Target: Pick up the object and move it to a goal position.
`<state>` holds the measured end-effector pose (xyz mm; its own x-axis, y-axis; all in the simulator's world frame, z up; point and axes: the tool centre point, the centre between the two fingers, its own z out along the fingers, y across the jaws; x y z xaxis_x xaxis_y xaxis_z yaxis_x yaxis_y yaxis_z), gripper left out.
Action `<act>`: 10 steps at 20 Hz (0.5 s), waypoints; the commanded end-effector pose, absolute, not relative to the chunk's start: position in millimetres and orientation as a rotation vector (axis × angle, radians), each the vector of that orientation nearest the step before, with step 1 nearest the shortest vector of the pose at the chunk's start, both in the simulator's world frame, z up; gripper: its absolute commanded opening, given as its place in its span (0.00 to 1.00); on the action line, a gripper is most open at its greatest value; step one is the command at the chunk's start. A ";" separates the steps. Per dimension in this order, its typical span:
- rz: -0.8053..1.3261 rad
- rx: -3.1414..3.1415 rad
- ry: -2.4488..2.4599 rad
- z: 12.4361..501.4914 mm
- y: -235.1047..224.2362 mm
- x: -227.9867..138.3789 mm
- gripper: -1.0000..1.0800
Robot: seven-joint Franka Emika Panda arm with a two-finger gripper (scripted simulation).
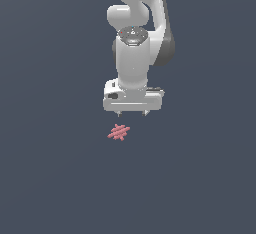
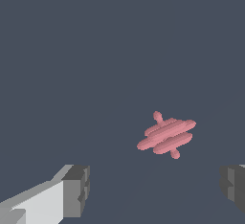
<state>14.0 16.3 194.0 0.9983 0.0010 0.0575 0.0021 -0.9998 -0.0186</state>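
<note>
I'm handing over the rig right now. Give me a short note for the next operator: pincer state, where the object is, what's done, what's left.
Pincer: open and empty, fingers pointing down, hanging above the surface.
Object: the pink-red rod cluster lies flat on the dark surface, apart from the pincer; in the wrist view it shows ahead of the two fingertips, untouched.
Done: nothing grasped yet.
Left: line up over the object, descend, close on it, lift and carry it to the goal. No goal marker shows in either view.
</note>
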 end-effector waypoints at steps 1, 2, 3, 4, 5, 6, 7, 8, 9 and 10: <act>-0.090 -3.122 -0.002 194.0 16.2 14.0 0.96; -0.090 -3.122 -0.004 194.2 16.4 14.0 0.96; -0.090 -3.122 -0.008 194.7 16.8 14.0 0.96; -0.090 -3.122 -0.015 195.6 17.4 13.9 0.96; -0.090 -3.122 -0.025 196.9 18.4 13.8 0.96; -0.090 -3.122 -0.038 198.5 19.6 13.7 0.96; -0.090 -3.123 -0.053 200.4 21.0 13.5 0.96; -0.090 -3.123 -0.067 202.1 22.3 13.3 0.96; -0.090 -3.123 -0.079 203.5 23.3 13.2 0.96; -0.090 -3.123 -0.087 204.5 24.1 13.1 0.96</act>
<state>13.3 22.6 202.5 0.9973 0.0445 0.0581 0.0455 -0.9988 -0.0153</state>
